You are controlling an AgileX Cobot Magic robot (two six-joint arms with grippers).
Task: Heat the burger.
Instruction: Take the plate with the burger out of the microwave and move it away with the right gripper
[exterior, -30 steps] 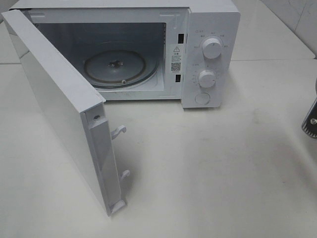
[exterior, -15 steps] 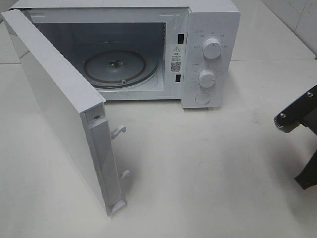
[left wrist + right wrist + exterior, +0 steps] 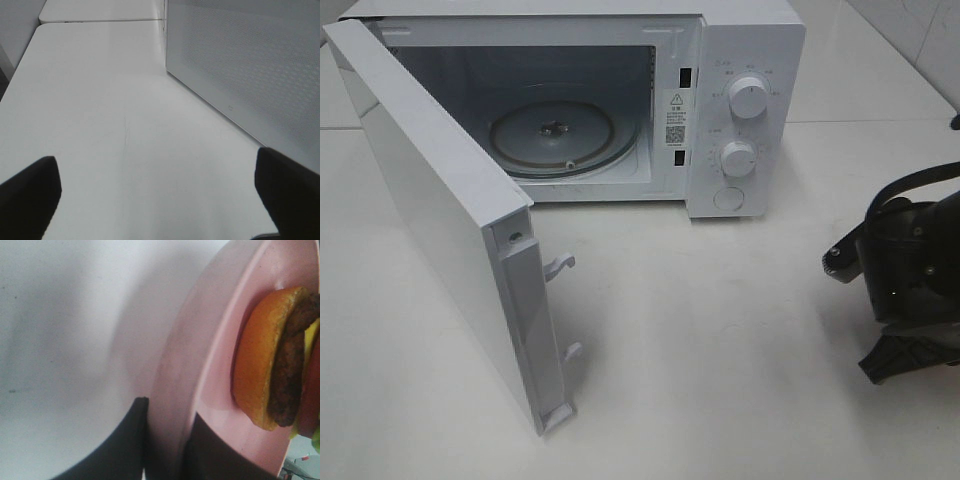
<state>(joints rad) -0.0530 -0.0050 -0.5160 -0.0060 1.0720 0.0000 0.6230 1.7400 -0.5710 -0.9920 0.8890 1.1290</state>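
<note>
The burger (image 3: 270, 360), with an orange-brown bun, dark patty and a bit of yellow cheese, lies on a round pink plate (image 3: 210, 340) in the right wrist view. My right gripper (image 3: 167, 440) is shut on the plate's rim, with one dark finger (image 3: 125, 445) on each side of it. In the exterior high view only the dark right arm (image 3: 905, 270) shows at the right edge, right of the microwave; the burger and plate are hidden there. My left gripper (image 3: 160, 200) is open and empty, low over the table beside the microwave door's outer face (image 3: 250, 65).
The white microwave (image 3: 745, 40) stands at the back with its door (image 3: 430, 210) swung wide open towards the front left. Its glass turntable (image 3: 555, 135) is bare. Two knobs (image 3: 748, 98) are on its right panel. The white table (image 3: 720, 350) extends in front.
My right arm has come further in from the right edge towards the left in the exterior high view. The microwave and its door have not moved.
</note>
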